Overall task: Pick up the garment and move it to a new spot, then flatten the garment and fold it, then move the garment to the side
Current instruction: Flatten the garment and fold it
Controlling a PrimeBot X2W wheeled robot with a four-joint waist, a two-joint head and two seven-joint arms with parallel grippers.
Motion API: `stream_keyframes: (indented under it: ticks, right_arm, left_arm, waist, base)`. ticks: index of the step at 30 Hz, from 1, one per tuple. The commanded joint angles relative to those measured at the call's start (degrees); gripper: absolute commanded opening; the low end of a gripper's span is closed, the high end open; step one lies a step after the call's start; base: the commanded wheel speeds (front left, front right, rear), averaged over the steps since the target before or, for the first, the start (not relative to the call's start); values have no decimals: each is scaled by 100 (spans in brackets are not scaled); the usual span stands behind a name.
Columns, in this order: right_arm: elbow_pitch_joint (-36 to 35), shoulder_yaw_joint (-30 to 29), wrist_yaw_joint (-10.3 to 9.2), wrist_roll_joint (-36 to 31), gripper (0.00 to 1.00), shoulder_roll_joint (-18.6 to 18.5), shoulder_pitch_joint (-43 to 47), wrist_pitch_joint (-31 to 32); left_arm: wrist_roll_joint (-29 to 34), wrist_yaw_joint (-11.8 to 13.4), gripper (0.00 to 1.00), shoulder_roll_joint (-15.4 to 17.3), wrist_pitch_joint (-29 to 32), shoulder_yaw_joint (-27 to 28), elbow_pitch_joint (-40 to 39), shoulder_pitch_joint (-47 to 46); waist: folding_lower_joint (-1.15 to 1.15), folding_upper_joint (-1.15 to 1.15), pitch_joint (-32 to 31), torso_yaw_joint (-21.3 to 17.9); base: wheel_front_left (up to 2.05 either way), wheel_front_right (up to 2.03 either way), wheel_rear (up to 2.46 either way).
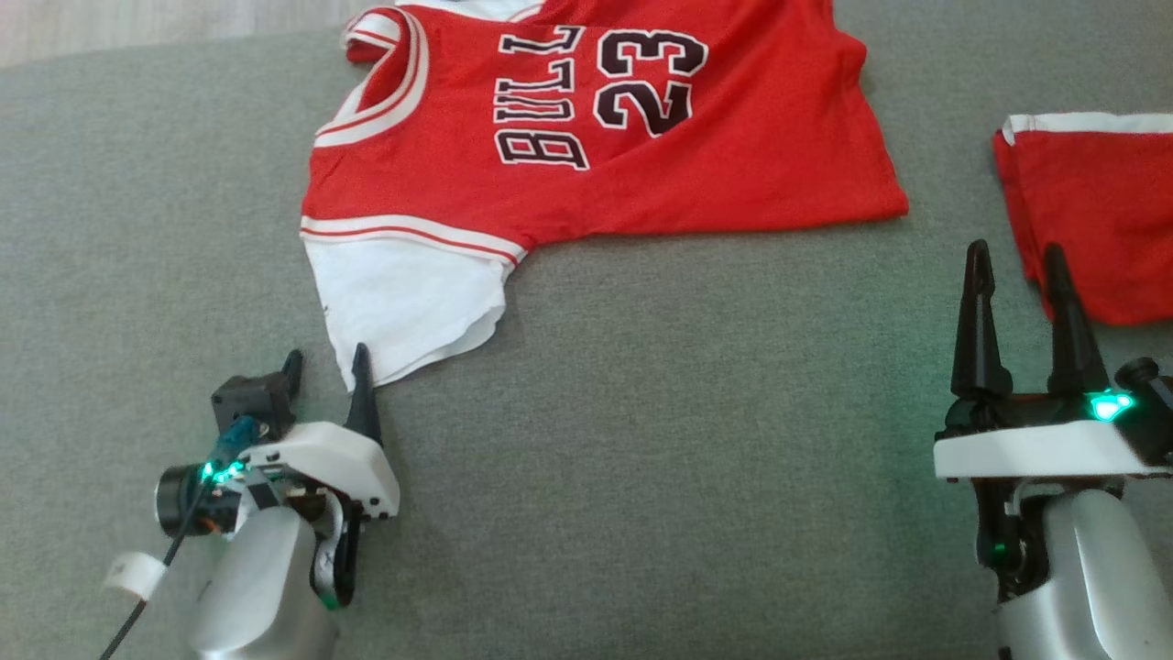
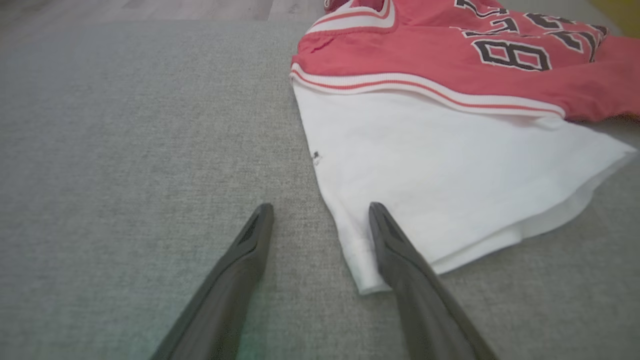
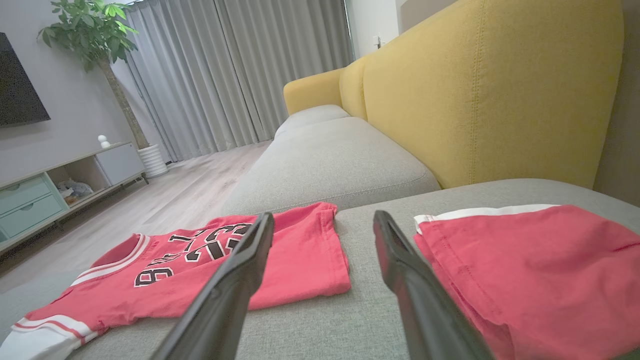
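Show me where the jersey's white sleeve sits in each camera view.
Head view: white sleeve lower left, just beyond the left gripper.
Left wrist view: white sleeve right of centre.
Right wrist view: white sleeve bottom-left corner.
Shared landmark: the black lettering.

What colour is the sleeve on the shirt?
The sleeve is white, clearest in the left wrist view.

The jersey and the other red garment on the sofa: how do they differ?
The jersey bears black letters and numbers; the other red garment is plain. The jersey has a white sleeve; the other garment has just a white band. The jersey lies near the left pincer, the other beside the right pincer. Both are red and rest on the grey cushion.
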Motion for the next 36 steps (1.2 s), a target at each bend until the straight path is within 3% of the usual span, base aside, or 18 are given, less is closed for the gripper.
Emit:
stream_keyframes:
  ticks: [1, 11, 12, 13, 14, 24, 29, 36]
  right_arm:
    - [-211, 146, -4, 50, 100, -10, -179, -36]
    - [-262, 121, -4, 126, 100, -10, -221, -36]
    - [-252, 116, -4, 128, 100, -10, -226, -36]
    - [-243, 111, -4, 130, 100, -10, -232, -36]
    - [-235, 109, -4, 134, 100, -9, -238, -36]
    - [66, -120, -4, -46, 100, -9, -330, -36]
    - [599, -328, -4, -221, 100, -9, -647, -12]
    - [1628, -559, -4, -346, 100, -9, -1491, 547]
  left_arm:
    - [19, 51, 100, 178, 45, 185, -72, -199]
    - [11, -261, 100, 281, 503, -96, 253, -201]
    - [-7, -313, 79, 265, 527, -128, 250, -189]
    - [-21, -349, 24, 251, 539, -154, 240, -179]
    - [-28, -374, 0, 240, 530, -175, 218, -170]
    - [-71, -325, 0, 184, -245, -110, -495, -220]
    - [-5, -236, 0, 252, -915, -10, -981, -320]
    - [30, -263, 0, 192, -1227, -63, -1544, -331]
  waist:
    - [-1, 0, 52, -47]
    - [-1, 0, 126, -92]
    - [-1, 0, 118, -87]
    - [-1, 0, 108, -82]
    - [-1, 0, 96, -76]
    - [-1, 0, -7, 67]
    - [-1, 0, 11, 205]
    - [-1, 0, 114, 397]
  base:
    - [0, 0, 0]
    - [0, 0, 0]
    - [0, 0, 0]
    - [0, 0, 0]
    - [0, 0, 0]
    - [0, 0, 0]
    - [0, 0, 0]
    - [0, 0, 0]
